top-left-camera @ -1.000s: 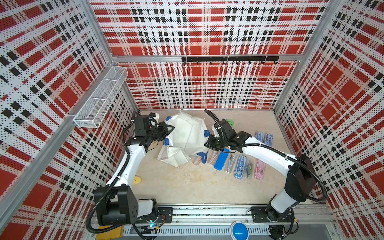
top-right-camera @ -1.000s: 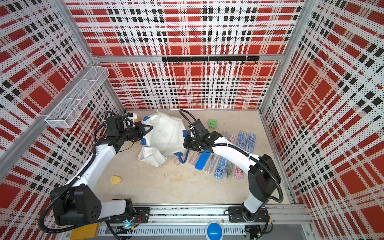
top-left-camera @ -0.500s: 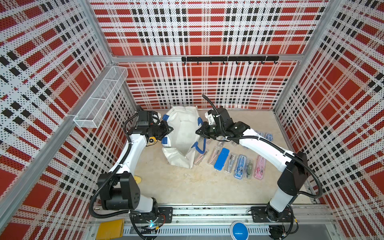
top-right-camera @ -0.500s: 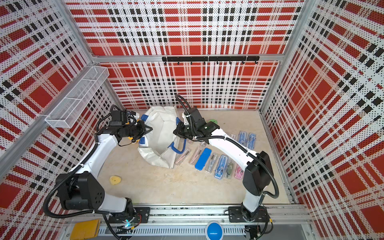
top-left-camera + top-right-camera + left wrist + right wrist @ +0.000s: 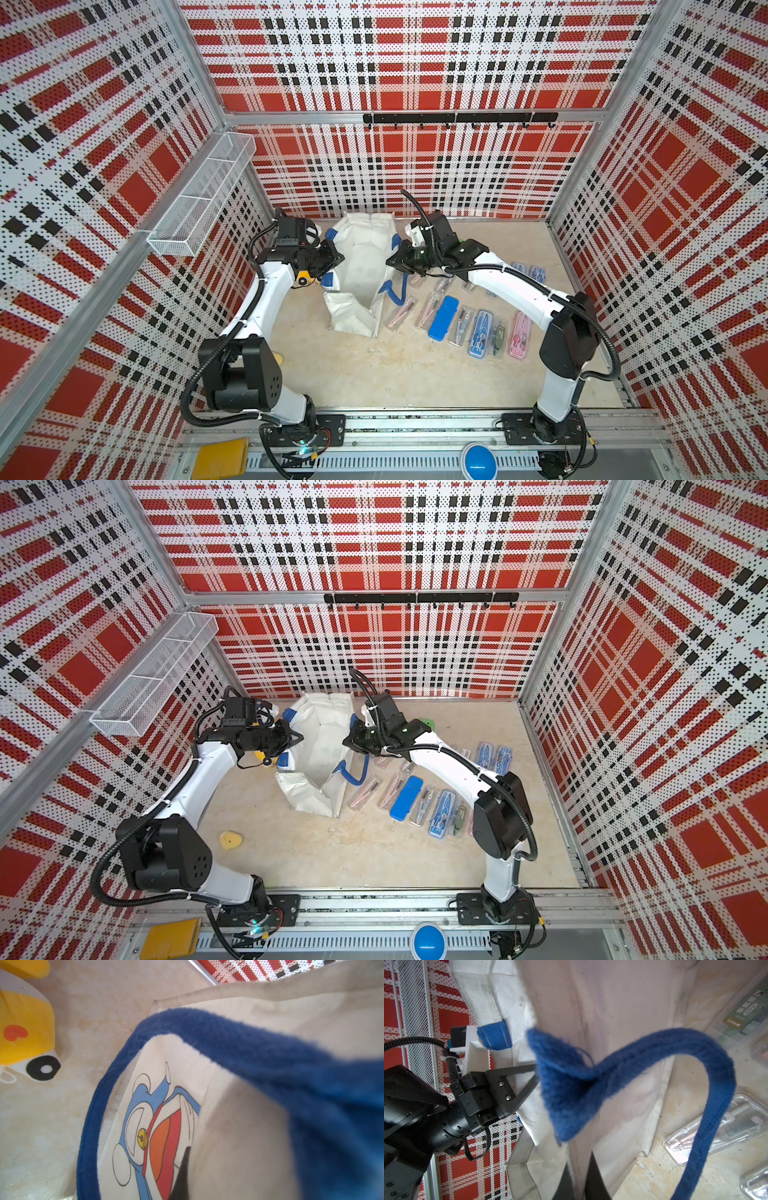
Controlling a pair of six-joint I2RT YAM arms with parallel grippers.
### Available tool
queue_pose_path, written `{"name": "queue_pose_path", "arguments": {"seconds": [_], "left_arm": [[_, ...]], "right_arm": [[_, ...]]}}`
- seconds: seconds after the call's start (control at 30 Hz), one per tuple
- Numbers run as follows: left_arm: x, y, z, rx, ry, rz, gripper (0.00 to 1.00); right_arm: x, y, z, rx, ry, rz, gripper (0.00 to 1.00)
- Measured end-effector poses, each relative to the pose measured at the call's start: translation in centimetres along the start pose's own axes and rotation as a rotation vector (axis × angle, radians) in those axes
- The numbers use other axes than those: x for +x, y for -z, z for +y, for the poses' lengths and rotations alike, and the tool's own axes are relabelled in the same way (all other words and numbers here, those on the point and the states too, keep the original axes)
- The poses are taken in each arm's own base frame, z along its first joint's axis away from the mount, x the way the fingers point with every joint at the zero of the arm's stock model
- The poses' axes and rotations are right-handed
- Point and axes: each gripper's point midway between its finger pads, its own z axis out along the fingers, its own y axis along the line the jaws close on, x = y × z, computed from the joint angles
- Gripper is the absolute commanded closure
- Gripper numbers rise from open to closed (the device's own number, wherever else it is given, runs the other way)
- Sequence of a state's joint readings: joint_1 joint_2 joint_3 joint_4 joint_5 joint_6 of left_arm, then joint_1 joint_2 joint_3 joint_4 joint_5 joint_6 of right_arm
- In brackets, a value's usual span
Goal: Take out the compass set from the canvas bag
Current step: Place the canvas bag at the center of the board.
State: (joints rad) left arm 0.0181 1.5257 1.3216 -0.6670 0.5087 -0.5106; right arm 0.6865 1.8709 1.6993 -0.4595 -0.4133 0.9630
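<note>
Checking for writing first: a green-labelled case (image 5: 749, 1007) in the right wrist view carries pale lettering, too blurred to read. The canvas bag (image 5: 361, 266) shows a blue cartoon cat print (image 5: 153, 1130) with a yellow bell.

Containers:
- The canvas bag hangs stretched between the two pincers over the back of the desk (image 5: 374, 374). Its mouth is pulled open upward and its lower end is folded on the desk. Pale lining shows; contents cannot be made out.
- Left pincer (image 5: 337, 259) is pressed together on the bag's left rim.
- Right pincer (image 5: 390, 262) is pinching the right rim.
- A blue strap handle (image 5: 400, 291) dangles in a loop below the right pincer.
- Compass-set cases (image 5: 478, 332) lie in a row on the desk just right of the bag. Most are clear, with pink or blue instruments inside, and one is an opaque blue case (image 5: 443, 311).
- A wire mesh basket (image 5: 203, 199), split into compartments, hangs on the left wall.
- A yellow plush toy (image 5: 25, 1022) sits on the desk beside the bag.

Change over the last second: the bag was already held up between the two pincers, with the right pincer low at its edge by the cases. Now the right pincer is raised and the left slightly lowered, still apart, and the bag is drawn open. The cases are unmoved.
</note>
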Motion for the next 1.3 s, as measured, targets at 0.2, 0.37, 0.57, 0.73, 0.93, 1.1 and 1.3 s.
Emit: {"name": "queue_pose_path", "arguments": {"seconds": [0.2,0.37,0.57,0.73,0.93,1.1,1.3], "left_arm": [[-0.5,-1.8,0.5,-0.018,0.0,0.032,1.0],[-1.2,-2.9,0.3,-0.022,-0.012,0.044,1.0],[-2.4,-3.6,-0.4,-0.022,-0.04,0.039,0.76],[-2.9,-3.4,-0.5,-0.065,-0.061,0.021,0.0],[-2.7,-1.7,0.2,-0.132,-0.069,-0.02,0.0],[-2.2,2.5,-0.7,-0.168,-0.122,-0.126,0.0],[-1.1,7.2,-1.3,-0.2,-0.174,-0.264,0.0]], "right_arm": [[-2.0,-1.6,-2.0,0.013,-0.043,0.014,0.93],[-3.1,-2.2,-1.9,0.007,-0.049,0.013,0.93],[-4.7,-1.7,-0.6,-0.012,-0.034,-0.013,0.72],[-5.7,-1.0,-0.1,-0.008,0.015,-0.037,0.26],[-6.0,0.0,-2.2,0.078,0.056,-0.061,0.07],[-6.0,4.0,-2.6,0.15,0.132,-0.114,0.0],[-7.9,12.7,-0.8,0.203,0.261,-0.276,0.0]]}}
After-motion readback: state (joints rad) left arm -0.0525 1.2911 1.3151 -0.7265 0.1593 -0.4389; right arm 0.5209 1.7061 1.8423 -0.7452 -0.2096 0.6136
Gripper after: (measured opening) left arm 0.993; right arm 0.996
